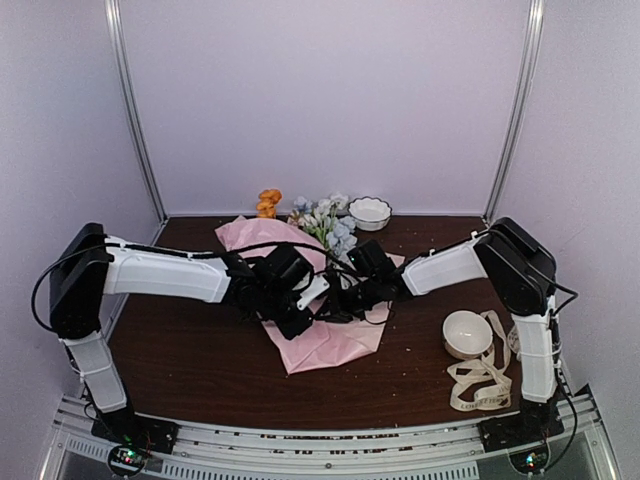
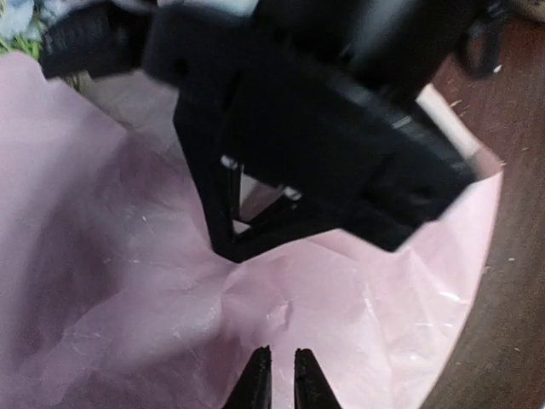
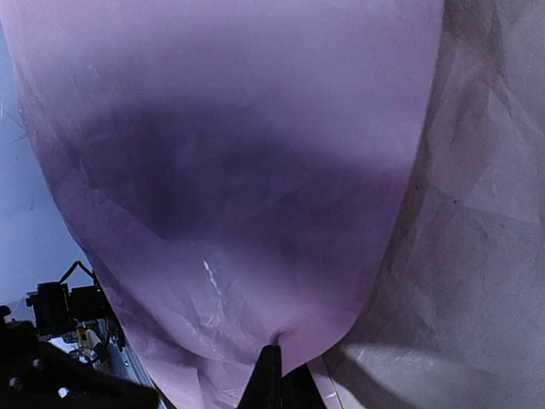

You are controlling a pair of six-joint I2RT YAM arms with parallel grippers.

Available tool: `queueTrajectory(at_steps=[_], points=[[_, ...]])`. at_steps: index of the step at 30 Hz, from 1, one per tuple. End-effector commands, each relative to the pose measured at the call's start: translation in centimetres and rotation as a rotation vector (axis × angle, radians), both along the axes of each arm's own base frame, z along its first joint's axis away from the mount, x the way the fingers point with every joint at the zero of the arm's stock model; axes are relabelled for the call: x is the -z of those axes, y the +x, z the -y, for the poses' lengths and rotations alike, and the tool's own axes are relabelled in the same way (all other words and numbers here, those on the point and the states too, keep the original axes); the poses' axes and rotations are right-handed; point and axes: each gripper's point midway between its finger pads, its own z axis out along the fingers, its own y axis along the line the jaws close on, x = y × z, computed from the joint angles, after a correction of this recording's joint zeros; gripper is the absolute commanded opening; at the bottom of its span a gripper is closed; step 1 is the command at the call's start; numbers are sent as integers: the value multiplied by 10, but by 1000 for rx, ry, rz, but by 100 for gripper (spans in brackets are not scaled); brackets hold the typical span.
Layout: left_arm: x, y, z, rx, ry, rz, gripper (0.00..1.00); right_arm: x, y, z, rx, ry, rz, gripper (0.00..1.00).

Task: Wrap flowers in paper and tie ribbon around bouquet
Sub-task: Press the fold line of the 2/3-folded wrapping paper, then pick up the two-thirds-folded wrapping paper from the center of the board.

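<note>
The light-pink paper (image 1: 330, 345) lies crumpled across the middle of the table. The flowers (image 1: 328, 225) rest on its far end, with pale blue and white blooms and orange ones (image 1: 268, 203) beside them. My two grippers meet over the sheet's middle. The right gripper (image 3: 277, 349) is shut on a fold of the paper (image 3: 255, 170), which billows up in front of its camera. The left gripper (image 2: 283, 375) hovers over the paper (image 2: 358, 307), its tips a narrow gap apart with nothing between them. The right gripper's black body (image 2: 341, 145) is just ahead of it. The ribbon (image 1: 482, 385) lies loose at the front right.
A white bowl (image 1: 467, 333) stands next to the ribbon. A second white bowl (image 1: 370, 212) is at the back, just right of the blooms. Dark tabletop (image 1: 180, 360) shows on both sides of the sheet.
</note>
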Motion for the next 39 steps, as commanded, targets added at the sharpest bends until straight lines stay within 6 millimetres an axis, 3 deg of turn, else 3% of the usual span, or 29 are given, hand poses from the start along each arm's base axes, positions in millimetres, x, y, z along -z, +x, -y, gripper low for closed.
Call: queueTrajectory(at_steps=[1, 6, 11, 12, 13, 14, 15, 17, 21, 24, 26, 28, 29, 30, 32, 35, 39], points=[[36, -2, -4, -25, 62, -61, 14, -2, 7, 4, 19, -40, 35, 3], [61, -16, -8, -3, 84, -139, 14, -17, 15, 11, 50, -68, 88, 11], [80, -26, -11, -7, 96, -190, 13, -54, 39, 28, 112, -125, 211, 35], [81, -27, -11, -9, 96, -193, 13, -58, 44, 36, 128, -165, 234, 42], [82, -29, -11, -5, 93, -199, 13, -69, 55, 46, 155, -200, 278, 56], [82, -30, -11, 0, 87, -204, 13, -77, 64, 58, 184, -250, 319, 84], [82, -32, -9, 4, 77, -211, 13, -88, 76, 72, 219, -299, 369, 98], [80, -35, -6, 14, 62, -213, 14, -115, 98, 101, 291, -395, 475, 100], [78, -33, -5, 15, 63, -195, 14, -206, 126, 171, 495, -703, 815, 100], [73, -31, -4, 15, 54, -184, 14, -277, 122, 213, 660, -942, 1133, 100], [70, -30, -4, 17, 53, -174, 14, -306, 113, 228, 779, -1039, 1290, 100], [71, -30, -5, 16, 59, -169, 14, -321, 104, 247, 990, -1018, 1317, 100], [72, -29, -6, 14, 63, -166, 15, -324, 102, 250, 1026, -1005, 1309, 100], [73, -29, -7, 13, 67, -167, 15, -310, 107, 235, 865, -1024, 1305, 100], [75, -28, -9, 4, 71, -164, 15, -298, 105, 204, 680, -830, 1198, 100], [75, -27, -8, -10, 59, -166, 15, -261, 77, 163, 425, -566, 1015, 87], [73, -27, -4, -12, 32, -172, 15, -209, 33, 151, 383, -366, 686, 72]])
